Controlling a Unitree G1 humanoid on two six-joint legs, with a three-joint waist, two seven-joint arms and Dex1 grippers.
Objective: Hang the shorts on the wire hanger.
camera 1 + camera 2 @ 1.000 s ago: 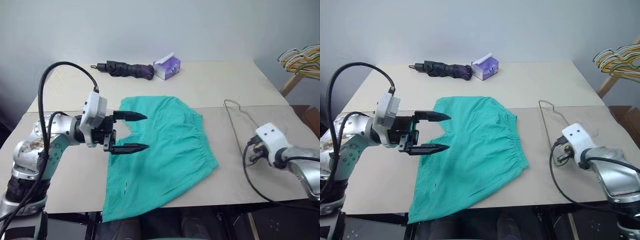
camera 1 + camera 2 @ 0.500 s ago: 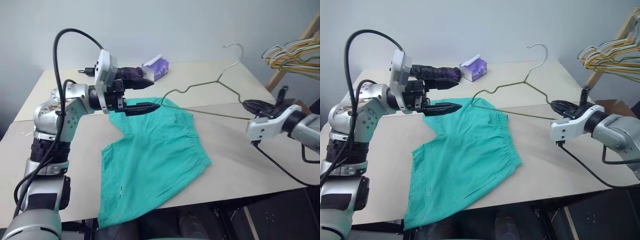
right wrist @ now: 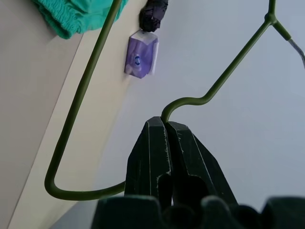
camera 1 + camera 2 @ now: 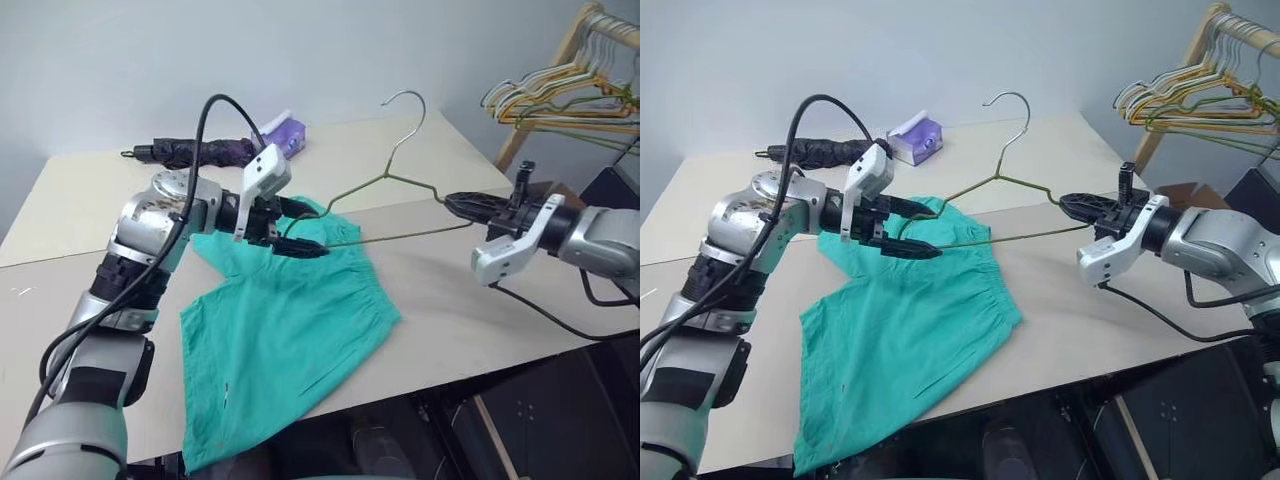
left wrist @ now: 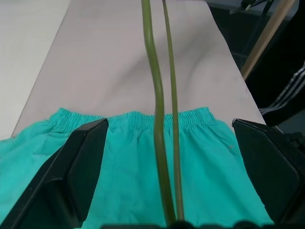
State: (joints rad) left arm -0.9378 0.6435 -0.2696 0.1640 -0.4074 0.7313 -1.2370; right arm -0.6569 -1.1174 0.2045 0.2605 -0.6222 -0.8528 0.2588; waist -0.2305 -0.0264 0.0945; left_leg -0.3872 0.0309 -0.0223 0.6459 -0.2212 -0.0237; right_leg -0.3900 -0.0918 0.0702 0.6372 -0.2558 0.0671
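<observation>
**Hanger lifted and offered; shorts not yet threaded**

The thin olive-grey wire hanger [image 4: 385, 180] is held off the table by the right gripper [image 4: 462, 206], whose two black fingers are pinched tight on the wire at one shoulder bend — this is plain in the right wrist view, where the wire [image 3: 90, 95] passes out from between the closed tips. The hanger is carried tilted, hook uppermost toward 12 o'clock, its far end reaching over toward 9 o'clock above the cloth.

The teal-green cloth shorts with the gathered elastic waistband [image 4: 290, 330] lie flat on the beige table [image 4: 440, 300], with one leg trailing over the near edge at about 7 o'clock. Nothing of them has been lifted. The left gripper [image 4: 300, 230] is held with its fingers spread wide and empty, hovering just over the upper part of the shorts; in the left wrist view two runs of hanger wire [image 5: 162, 119] pass between the fingers, though whether they are touched cannot be told for certain.

So, as judged: the pick-up of the hanger is done; the gathering of the shorts and their draping over the wire are both left.

Counted — one pair of shorts, one held wire hanger, two grippers, one dark folded umbrella [image 4: 195, 152] and one small purple box [image 4: 282, 134] at about 11 o'clock, and a bunch of coloured hangers [image 4: 555, 95] on a wooden rack at 2 o'clock, too tangled to number.
</observation>
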